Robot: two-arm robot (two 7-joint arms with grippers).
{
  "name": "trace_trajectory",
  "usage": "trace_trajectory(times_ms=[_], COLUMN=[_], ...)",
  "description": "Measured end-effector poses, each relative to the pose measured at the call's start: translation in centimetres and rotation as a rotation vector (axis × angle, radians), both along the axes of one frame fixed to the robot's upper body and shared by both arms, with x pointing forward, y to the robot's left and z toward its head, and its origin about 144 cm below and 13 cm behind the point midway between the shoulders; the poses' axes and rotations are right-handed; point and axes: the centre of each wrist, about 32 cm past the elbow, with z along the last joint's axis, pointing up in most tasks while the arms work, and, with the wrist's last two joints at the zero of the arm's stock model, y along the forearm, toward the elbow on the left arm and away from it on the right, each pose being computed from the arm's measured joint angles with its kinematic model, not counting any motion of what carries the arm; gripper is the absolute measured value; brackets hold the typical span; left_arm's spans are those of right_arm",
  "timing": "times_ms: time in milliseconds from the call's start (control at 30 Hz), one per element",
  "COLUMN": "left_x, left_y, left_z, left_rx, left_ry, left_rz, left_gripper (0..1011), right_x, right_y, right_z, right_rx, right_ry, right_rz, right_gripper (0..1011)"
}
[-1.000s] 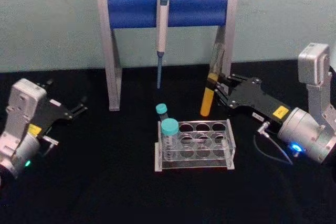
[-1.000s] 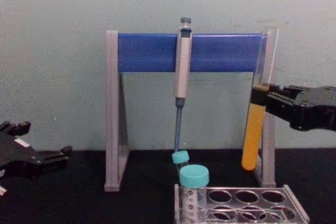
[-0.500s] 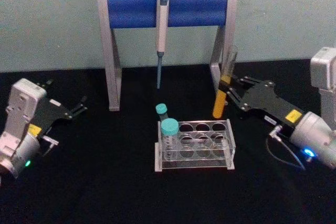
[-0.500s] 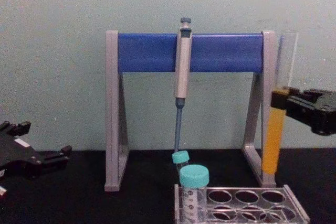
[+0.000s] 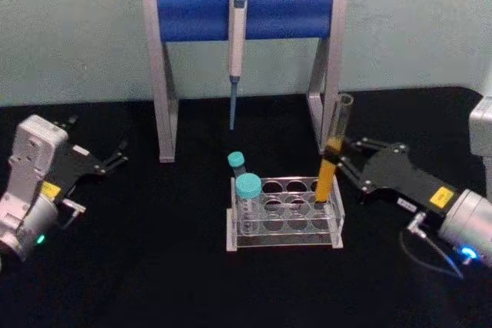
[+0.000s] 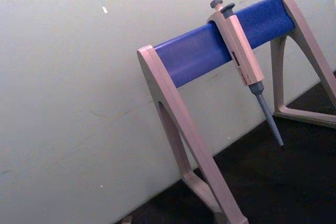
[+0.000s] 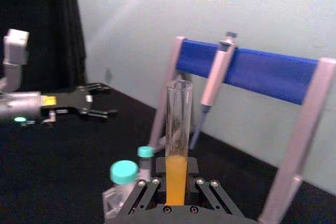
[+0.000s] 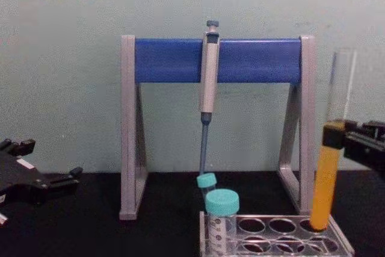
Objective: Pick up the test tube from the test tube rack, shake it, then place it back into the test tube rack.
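Since half a second ago, the right gripper (image 5: pixel 340 163) has come lower and nearer to me, and the test tube (image 5: pixel 332 151) that hung above the rack's far right corner now has its lower end just above the test tube rack (image 5: pixel 286 230). It is held slightly tilted above a hole of the right column; in the chest view it looks like the back row. The fingers are pressed on the tube at about its middle, near the top of the orange-yellow liquid.

I see the left gripper (image 5: pixel 98 137) resting at the left side, well apart from the rack, with its fingers spread and nothing between them.

Everything stands on a black table (image 5: pixel 154 266), and behind it is a plain pale green wall (image 5: pixel 77 36). The right wrist view also shows a dark curtain (image 7: pixel 37 24).

I count one test tube, one rack, one grey-and-blue stand (image 5: pixel 192 14) with one pipette (image 5: pixel 237 36) hanging from its bar, and two teal-capped vials at the rack's left end: a bigger vial (image 5: pixel 247 186) in front and a smaller vial (image 5: pixel 237 160) behind it.
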Motion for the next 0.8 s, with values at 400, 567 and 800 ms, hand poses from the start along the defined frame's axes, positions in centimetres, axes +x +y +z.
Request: trace_trajectory(times_ms=[400,567,800], left_x=[0.0,0.0,0.0], left_y=[0.0,0.0,0.0], left_z=[0.0,0.0,0.0], left_rx=[0.0,0.0,0.0], left_ry=[0.0,0.0,0.0], left_rz=[0.0,0.0,0.0], left_gripper=[1001,1001,1001], right_x=[2.2,3.5,4.4], right_y=[2.6,3.4,3.4], right_z=[-0.3,-0.3,-0.3], right_rx=[0.046,0.061,0.058], right_ry=[0.0,-0.016,-0.033], right_rz=[0.078,0.058,-0.006], right_gripper=[218,220,220])
